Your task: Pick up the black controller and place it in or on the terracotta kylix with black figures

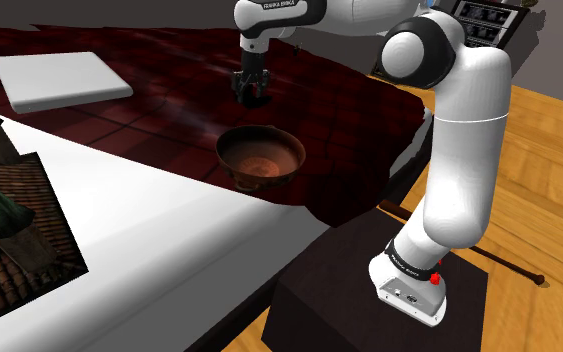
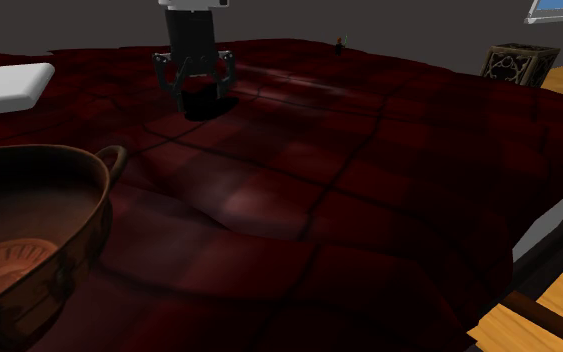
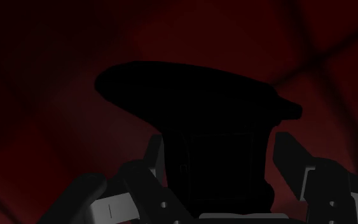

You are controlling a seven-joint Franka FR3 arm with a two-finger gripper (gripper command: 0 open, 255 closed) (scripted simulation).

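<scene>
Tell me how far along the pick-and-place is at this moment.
Done: the approach. The end effector is down at the black controller on the dark red cover, its open fingers either side. In hand: the grasp, not yet closed. Left: lifting the controller and carrying it to the brown kylix, which holds nothing.

Kylix (image 2: pixel 69 250) cut off at second exterior view's left edge, controller (image 3: pixel 190 95) seemingly featureless (dark silhouette).
</scene>
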